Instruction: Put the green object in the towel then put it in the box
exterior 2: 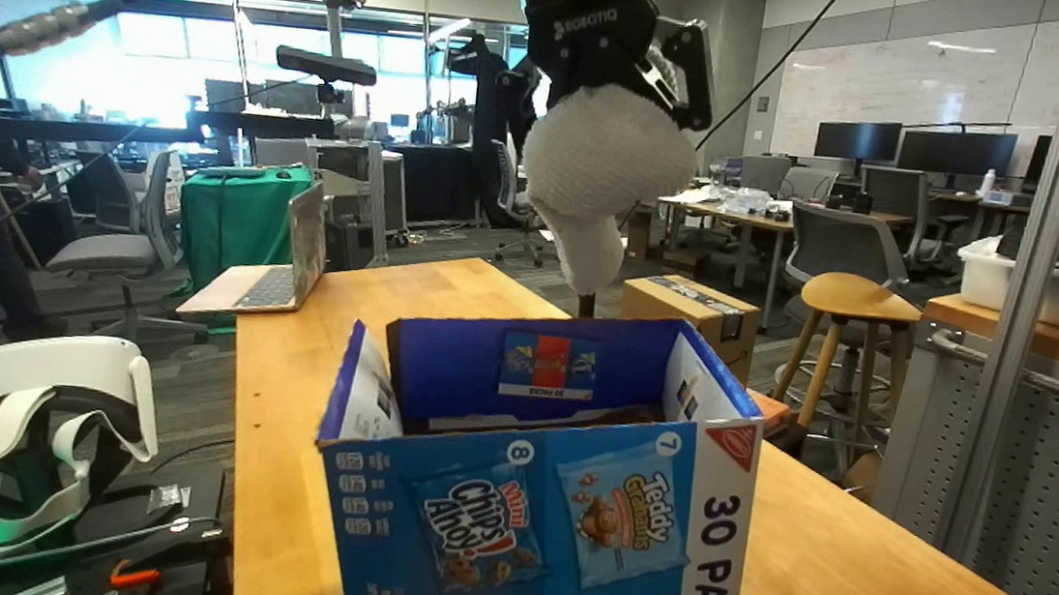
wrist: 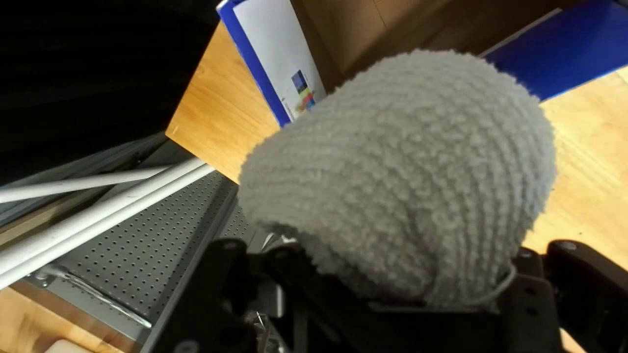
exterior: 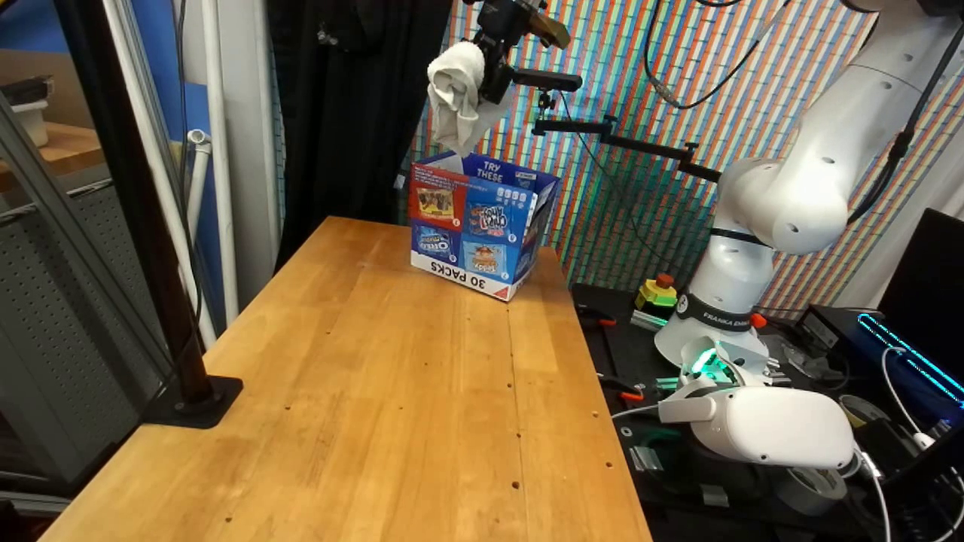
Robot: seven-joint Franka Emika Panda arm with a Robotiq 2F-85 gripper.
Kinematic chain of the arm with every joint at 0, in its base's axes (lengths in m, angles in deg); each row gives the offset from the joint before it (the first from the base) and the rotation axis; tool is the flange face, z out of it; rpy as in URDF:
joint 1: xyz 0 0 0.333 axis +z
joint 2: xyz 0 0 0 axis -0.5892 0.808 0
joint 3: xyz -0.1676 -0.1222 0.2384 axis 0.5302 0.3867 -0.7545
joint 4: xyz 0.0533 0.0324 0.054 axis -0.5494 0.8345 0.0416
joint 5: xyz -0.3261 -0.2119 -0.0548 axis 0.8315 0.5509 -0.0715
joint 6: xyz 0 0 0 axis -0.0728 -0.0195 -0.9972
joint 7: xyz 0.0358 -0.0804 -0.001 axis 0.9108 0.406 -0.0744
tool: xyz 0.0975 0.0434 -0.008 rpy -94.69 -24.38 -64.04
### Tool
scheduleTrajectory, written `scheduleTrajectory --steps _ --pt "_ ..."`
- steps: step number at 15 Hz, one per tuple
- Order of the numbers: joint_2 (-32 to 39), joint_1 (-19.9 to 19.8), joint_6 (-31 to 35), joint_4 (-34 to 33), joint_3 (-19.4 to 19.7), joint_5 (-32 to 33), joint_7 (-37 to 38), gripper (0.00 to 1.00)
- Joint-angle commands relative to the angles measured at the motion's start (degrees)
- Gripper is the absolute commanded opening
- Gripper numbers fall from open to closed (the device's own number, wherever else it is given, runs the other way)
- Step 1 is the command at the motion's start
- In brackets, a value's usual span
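The green object shows in no view; it is likely wrapped inside the bulging towel (exterior 2: 610,150), which the gripper (wrist: 412,289) holds clamped. In both exterior views the towel hangs long axis downward, its loose end higher than the box (exterior: 474,226). Whether that end is squarely over the opening or toward an edge cannot be told, so the coming move likely calls for centring first, then lowering.

The towel (exterior 2: 609,155) is coloured off-white and is patterned with fine ribs. The box (exterior: 478,229) is printed in blue and red, with a white band. The backdrop (exterior: 617,75) is striped in many bright colours.
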Motion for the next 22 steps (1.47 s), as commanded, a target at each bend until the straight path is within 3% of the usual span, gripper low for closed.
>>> scheduleTrajectory --steps 1,10,17,22 --pt "-3.64 0.39 3.22 5.53 0.31 2.44 -0.09 0.1" --pt "1.0 1.48 8.68 14.71 -2.91 13.59 0.58 0.1" --pt "8.53 2.57 10.94 12.81 -3.06 14.8 -2.91 0.1" --pt "8.43 0.79 11.95 9.78 -1.62 15.1 -4.92 0.09"
